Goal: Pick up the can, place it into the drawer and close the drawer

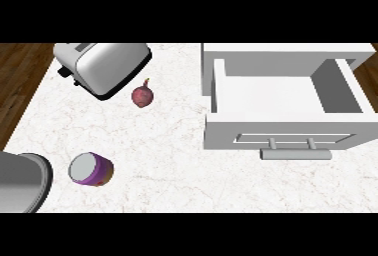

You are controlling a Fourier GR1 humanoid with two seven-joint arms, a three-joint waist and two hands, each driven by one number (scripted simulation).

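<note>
White marble counter (pixel 170 145): purple can (pixel 91 169) lower left, no label readable; drawer (pixel 284 102) open; hands, fingers unseen.

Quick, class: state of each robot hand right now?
Left hand: not in view.
Right hand: not in view.

A kitchen: a white marble counter (pixel 170 135) edged by wood floor (pixel 18 80) carries a steel toaster (pixel 103 62); right of the toaster lie a red onion (pixel 142 95) and an open white drawer (pixel 284 100).
</note>
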